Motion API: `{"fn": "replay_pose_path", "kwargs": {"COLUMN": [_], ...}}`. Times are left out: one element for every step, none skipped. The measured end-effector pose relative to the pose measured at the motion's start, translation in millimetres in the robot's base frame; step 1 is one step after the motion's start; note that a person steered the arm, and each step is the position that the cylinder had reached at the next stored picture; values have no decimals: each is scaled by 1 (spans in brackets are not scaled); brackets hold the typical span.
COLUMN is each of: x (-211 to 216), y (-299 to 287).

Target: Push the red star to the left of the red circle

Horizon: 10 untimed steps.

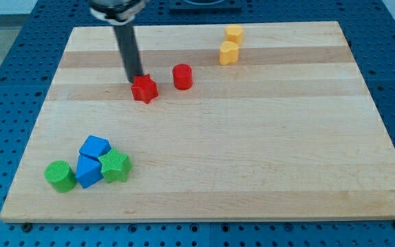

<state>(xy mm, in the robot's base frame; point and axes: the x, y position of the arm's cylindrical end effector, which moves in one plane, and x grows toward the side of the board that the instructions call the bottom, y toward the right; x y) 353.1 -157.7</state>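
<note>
The red star (145, 90) lies on the wooden board (252, 158) in the upper left part of the view. The red circle (182, 76) stands a short way to its right and slightly higher, with a small gap between them. My tip (136, 77) is at the star's upper left edge, touching or nearly touching it. The dark rod rises from there toward the view's top.
Two yellow blocks (232, 44) sit close together near the top edge, right of centre. At the lower left, a green cylinder (60, 176), two blue blocks (91, 161) and a green star-like block (116, 166) are clustered.
</note>
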Motion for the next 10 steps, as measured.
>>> {"fn": "replay_pose_path", "kwargs": {"x": [8,35,62,83,94,92,92,89,71,50], "y": [-51,-78,-87,-84,-68,-28,21,65,94,96]}}
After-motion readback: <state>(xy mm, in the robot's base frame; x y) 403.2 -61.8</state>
